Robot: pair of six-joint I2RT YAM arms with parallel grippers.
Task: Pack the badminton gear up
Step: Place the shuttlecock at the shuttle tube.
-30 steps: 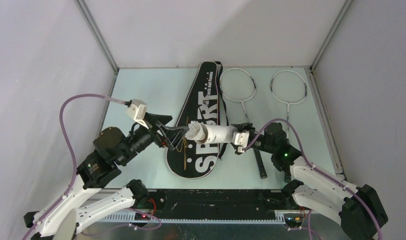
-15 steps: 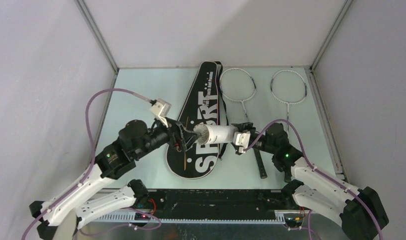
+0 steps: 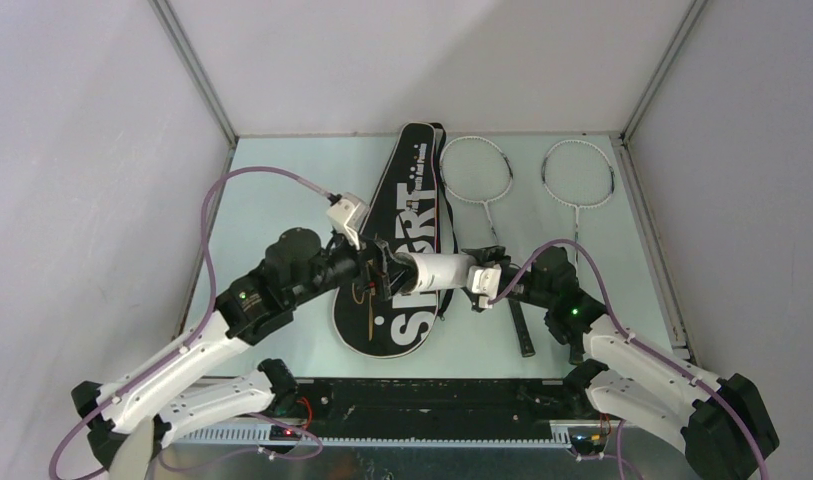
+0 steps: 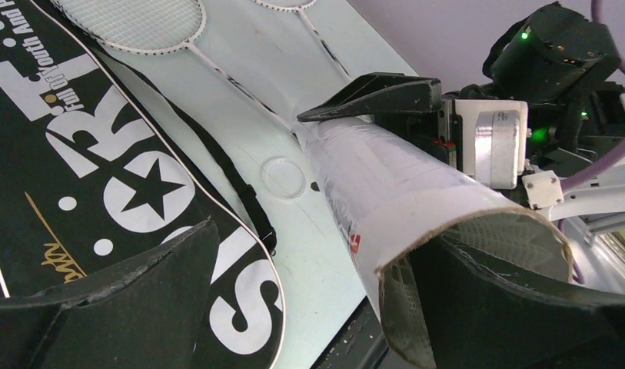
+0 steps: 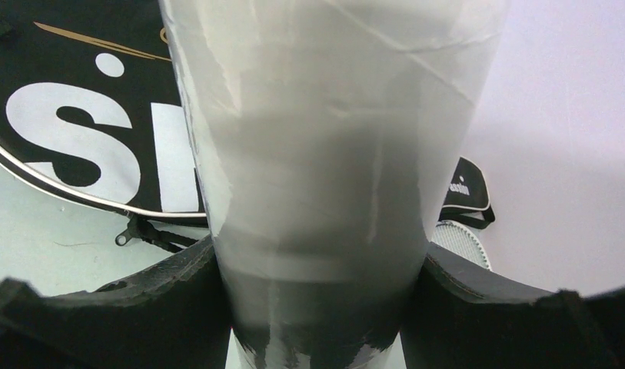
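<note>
**Tube held over bag, left finger at its open mouth**

Right gripper (image 3: 474, 272) is clamped on the closed end of the white cardboard tube (image 3: 440, 269). Both its fingers press the tube's sides in the right wrist view. The tube slants up toward its open mouth, in the air, crosswise over the black SPORT bag (image 3: 407, 190). The open mouth faces the left arm.

Left gripper (image 3: 387, 270) has its jaws spread wide and grips nothing. One finger sits at or just inside the tube mouth; how deep, cannot tell. The other finger is outside the tube, off to the side above the bag's lettering.

No shuttlecock shows loose in any view. Pale mesh-like texture sits inside the mouth, which may be feathers — not clear enough to call.

Both rackets (image 3: 527, 172) lie on the table (image 3: 282, 190) beside the bag, not packed. A small clear ring (image 4: 282, 177) lies on the table under the tube, possibly its cap.

Risks:
- The tube is held only at its far end, so a push from the left finger could lever it down or slide it through the right grip.
- The finger bearing on the rim could dent or flatten the cardboard mouth.
- If the finger snags what is inside as it comes out, it could drag that out onto the bag.
- The outer left finger is high above the bag, but dropping far lower could catch the strap.
</note>
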